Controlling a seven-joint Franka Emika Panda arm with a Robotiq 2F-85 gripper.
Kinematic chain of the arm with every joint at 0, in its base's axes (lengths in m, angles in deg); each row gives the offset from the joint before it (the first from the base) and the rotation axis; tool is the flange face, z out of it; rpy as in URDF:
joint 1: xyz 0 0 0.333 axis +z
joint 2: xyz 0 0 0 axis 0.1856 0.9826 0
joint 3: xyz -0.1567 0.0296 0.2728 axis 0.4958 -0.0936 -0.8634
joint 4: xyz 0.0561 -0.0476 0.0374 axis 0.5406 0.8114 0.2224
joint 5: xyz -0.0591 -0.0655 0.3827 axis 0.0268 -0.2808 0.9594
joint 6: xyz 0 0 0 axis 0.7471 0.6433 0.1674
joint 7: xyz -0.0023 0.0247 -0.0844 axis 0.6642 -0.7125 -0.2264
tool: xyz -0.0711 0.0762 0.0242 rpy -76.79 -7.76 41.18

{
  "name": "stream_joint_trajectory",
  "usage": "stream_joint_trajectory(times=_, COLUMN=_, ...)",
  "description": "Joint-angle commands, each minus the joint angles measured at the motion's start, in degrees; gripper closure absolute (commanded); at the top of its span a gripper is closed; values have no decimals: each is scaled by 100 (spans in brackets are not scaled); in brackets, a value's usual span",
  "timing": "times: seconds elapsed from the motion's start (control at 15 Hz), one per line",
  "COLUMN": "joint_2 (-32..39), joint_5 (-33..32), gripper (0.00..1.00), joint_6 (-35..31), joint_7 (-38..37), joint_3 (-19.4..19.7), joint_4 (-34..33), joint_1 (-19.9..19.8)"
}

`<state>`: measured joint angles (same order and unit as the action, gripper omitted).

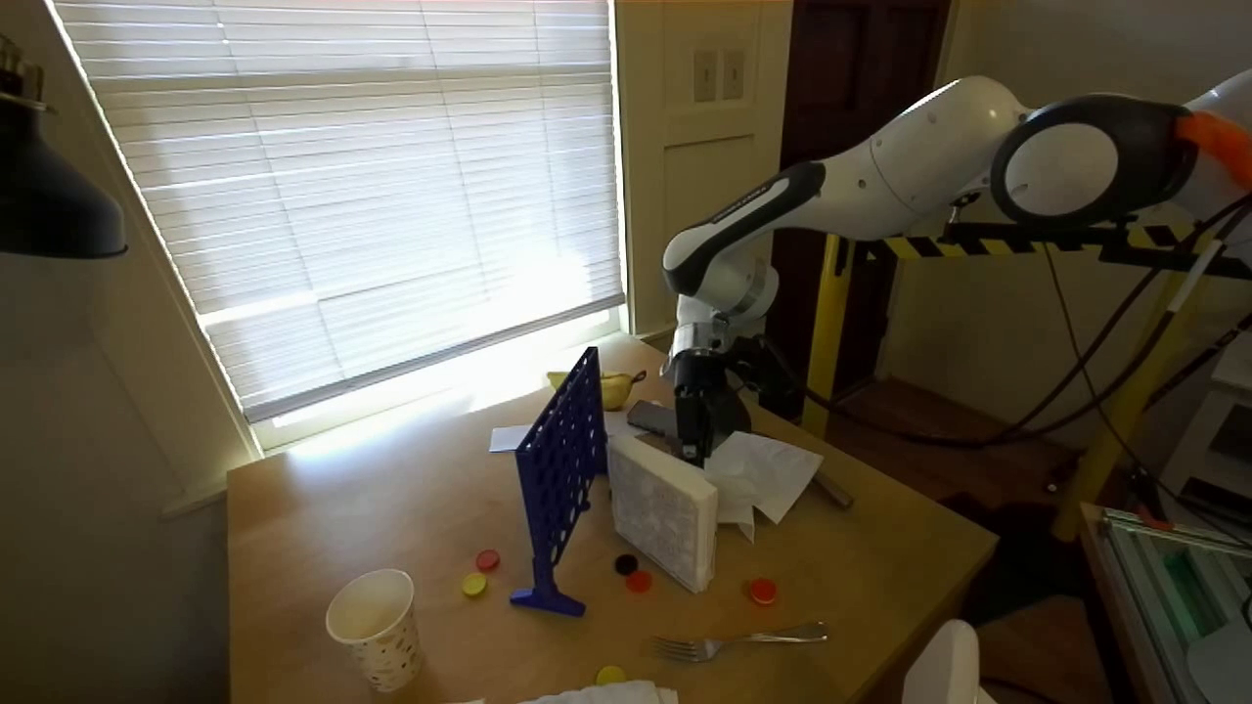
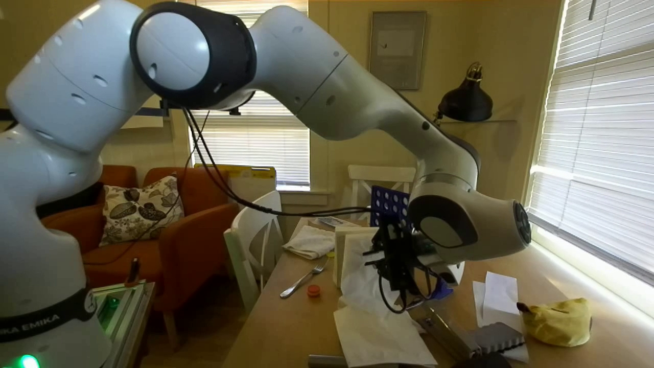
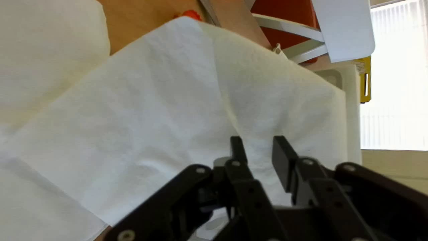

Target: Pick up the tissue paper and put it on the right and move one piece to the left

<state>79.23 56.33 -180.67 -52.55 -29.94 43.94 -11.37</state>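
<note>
The tissue paper [image 1: 657,510] is a thick white bundle standing upright on its edge beside the blue grid frame [image 1: 562,460]. Its edge shows in an exterior view [image 2: 338,260]. One loose sheet [image 2: 357,266] hangs against the bundle, and another single sheet [image 2: 386,337] lies on the table beside it. In the wrist view, a creased white sheet [image 3: 160,93] fills most of the picture behind the fingers. My gripper [image 3: 258,140] is partly open, with a gap between its fingertips. In an exterior view the gripper [image 1: 693,455] is at the bundle's top edge; contact cannot be told.
A paper cup [image 1: 377,631], a fork [image 1: 743,640] and several coloured discs, some red [image 1: 763,591], lie at the near side. A yellow pouch [image 2: 559,322], a grey block [image 2: 495,337] and a metal tool [image 2: 447,329] lie around the arm. A cloth [image 2: 309,243] is farther off.
</note>
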Motion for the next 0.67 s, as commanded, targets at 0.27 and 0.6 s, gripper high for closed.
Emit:
stream_joint_trajectory(times=0.27, joint_2=41, joint_5=186, gripper=100, joint_6=452, joint_7=108, joint_3=-44, joint_4=-336, joint_1=-79)
stream_joint_trajectory(times=0.6, joint_2=-563, joint_5=-24, gripper=100, joint_6=810, joint_7=-21, joint_3=164, joint_4=-62, joint_1=-81)
